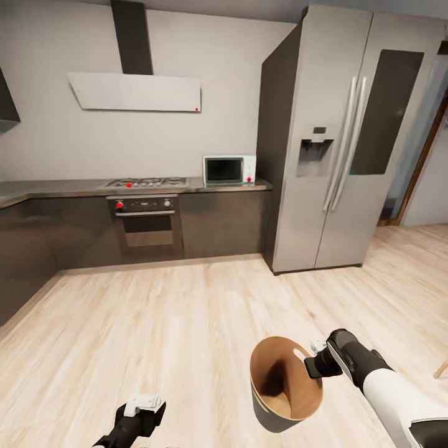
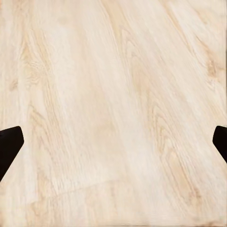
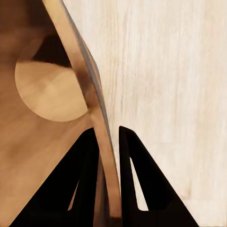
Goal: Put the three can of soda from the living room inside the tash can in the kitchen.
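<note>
Over the pale wood plank floor point(image 1: 186, 323), the left claw point(image 1: 144, 406) hangs low with its fingers spread wide and nothing between them. Rightward, the right claw point(image 3: 108, 142) pinches the rim of the pale grey, brown-lined tapered bucket point(image 1: 286, 379), one finger inside and one outside, probably to carry it with its mouth upward for cans.

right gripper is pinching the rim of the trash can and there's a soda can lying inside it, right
Not quite. The right gripper does pinch the trash can by its rim, but the right wrist view shows only the bare brown bottom inside, with no soda can.
</note>
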Controlling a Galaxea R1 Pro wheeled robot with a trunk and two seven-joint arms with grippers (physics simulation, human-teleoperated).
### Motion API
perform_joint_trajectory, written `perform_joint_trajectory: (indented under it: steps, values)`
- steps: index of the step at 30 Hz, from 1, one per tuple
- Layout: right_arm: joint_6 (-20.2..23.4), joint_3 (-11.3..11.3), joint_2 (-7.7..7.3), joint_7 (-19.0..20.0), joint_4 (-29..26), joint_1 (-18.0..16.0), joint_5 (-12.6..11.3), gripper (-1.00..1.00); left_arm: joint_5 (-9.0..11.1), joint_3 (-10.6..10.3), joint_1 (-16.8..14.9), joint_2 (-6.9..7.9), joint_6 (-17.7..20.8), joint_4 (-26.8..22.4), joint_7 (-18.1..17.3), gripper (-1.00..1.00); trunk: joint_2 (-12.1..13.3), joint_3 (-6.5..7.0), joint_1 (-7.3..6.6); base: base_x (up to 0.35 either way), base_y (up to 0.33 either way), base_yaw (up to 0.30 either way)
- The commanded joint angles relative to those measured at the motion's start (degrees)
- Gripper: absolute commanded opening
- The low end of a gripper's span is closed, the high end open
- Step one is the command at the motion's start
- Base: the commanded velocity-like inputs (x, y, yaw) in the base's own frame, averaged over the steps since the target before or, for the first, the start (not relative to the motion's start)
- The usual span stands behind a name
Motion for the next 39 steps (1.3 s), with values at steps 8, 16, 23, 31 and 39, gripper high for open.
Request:
perform_joint_trajectory:
  steps: [8, 16, 23, 31, 39]
  values:
    - [0.2, -0.1, 0.15, 0.3, 0.0, 0.0, -1.1, -1.0, 0.1, 0.0, 0.0, 0.0, -0.1, -0.1, 0.0, 1.0, 0.0, 0.0, 0.0, -0.16, 0.261, -0.187]
    - [0.2, -0.7, 0.27, 0.3, 0.0, 0.0, -1.2, -1.0, 0.1, -0.2, 0.0, 0.0, -0.2, 0.0, 0.0, 1.0, 0.0, -0.47, 0.0, -0.025, 0.037, -0.075]
    - [0.2, -2.3, 0.28, 0.3, 0.0, 0.0, -1.1, -1.0, 0.0, -0.2, 0.0, 0.0, -0.2, 0.0, 0.1, 1.0, 0.0, -0.99, 0.0, -0.001, -0.19, -0.14]
    - [0.2, -2.5, 0.28, 0.3, 0.0, 0.0, -1.1, -1.0, 0.0, -0.2, 0.0, 0.0, -0.2, 0.0, 0.1, 1.0, 0.0, -1.6, 0.0, 0.0, -0.283, -0.144]
    - [0.2, -2.6, 0.27, 0.3, 0.0, 0.0, -1.1, -1.0, -0.1, -0.2, 0.0, 0.0, -2.4, 0.0, 0.4, 1.0, 0.0, -2.21, 0.0, 0.0, -0.126, -0.145]
